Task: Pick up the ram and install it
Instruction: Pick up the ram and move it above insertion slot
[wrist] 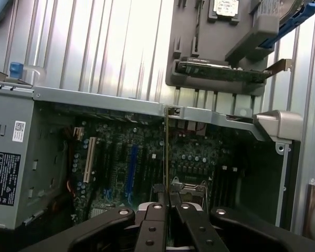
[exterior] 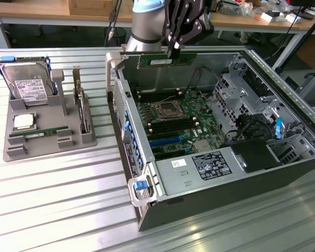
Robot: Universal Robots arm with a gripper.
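Ram (exterior: 163, 61) is hanging above the open PC case (exterior: 199, 210), w/ the gripper (exterior: 173, 51) clamping narrow on its top edge.
In the wrist view the strip is showing edge-on between the fingers, w/ the mobo (exterior: 184, 123) underneath. Pick-up looks done; the carry/align part of the install is in hand, and the strip isn't touching the board yet. Seating it is prob. calling for lining it up w/ a slot beside the CPU socket (exterior: 167, 110). Parts tray (exterior: 47, 142) is sitting well apart on the counter (exterior: 52, 199).
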